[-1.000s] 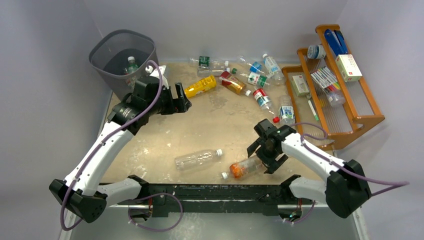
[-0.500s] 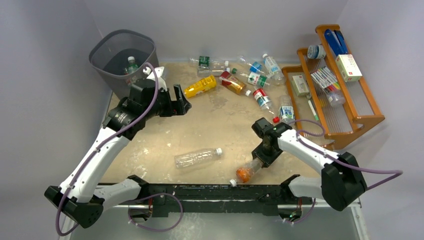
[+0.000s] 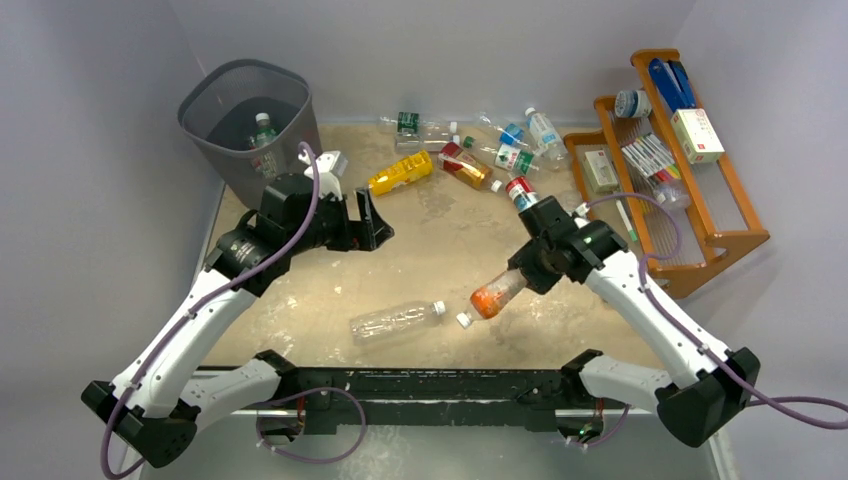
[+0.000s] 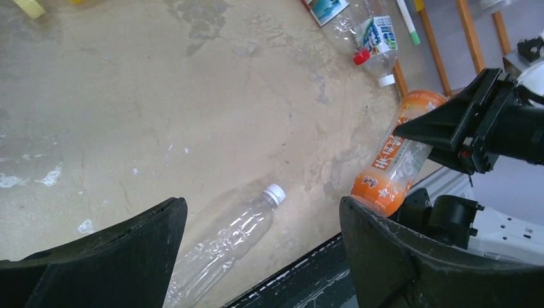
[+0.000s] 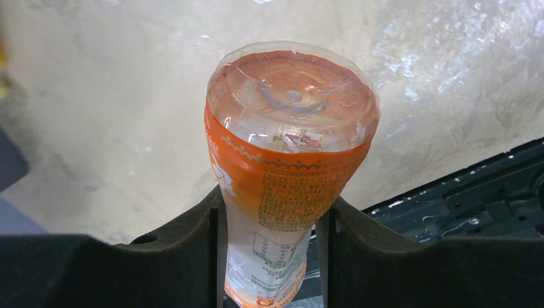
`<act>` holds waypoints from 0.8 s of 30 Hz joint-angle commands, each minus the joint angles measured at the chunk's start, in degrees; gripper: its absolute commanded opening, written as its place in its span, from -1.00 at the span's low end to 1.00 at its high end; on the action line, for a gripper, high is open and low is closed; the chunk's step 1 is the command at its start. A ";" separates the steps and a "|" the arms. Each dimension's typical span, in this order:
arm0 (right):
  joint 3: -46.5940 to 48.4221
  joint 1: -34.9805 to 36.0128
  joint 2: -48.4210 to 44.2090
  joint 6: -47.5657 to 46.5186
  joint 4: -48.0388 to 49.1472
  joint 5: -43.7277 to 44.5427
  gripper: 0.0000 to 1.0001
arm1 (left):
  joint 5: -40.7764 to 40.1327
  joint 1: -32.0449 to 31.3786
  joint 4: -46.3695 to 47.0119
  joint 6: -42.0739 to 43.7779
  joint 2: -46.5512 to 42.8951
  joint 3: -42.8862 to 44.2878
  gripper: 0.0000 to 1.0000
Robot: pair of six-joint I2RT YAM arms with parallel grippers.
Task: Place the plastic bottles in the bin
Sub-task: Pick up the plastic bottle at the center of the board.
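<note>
Top external view: our right claw pinched the orange bottle clear of the tabletop; our left claw hung spread, empty. Next, we judged, a carry across to the bin.

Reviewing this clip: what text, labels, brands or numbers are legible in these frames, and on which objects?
No text can be quoted with certainty.
On the orange bottle: large white characters on the label, tilted and blurred; the fine print in the right wrist view is too small.
On the scattered bottles: coloured labels, too small to read.
On the boxes in the wooden rack: print too small.
</note>
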 commanded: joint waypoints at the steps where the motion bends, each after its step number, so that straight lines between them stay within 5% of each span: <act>1: 7.42 -0.11 0.50 -3.01 -4.24 3.27 -0.35 | 1.60 -1.88 5.22 -1.64 -1.40 -1.12 0.75; 24: 32.59 5.84 20.42 -17.54 5.34 -2.68 -0.47 | 1.09 -12.99 14.44 -3.90 5.53 -3.55 0.77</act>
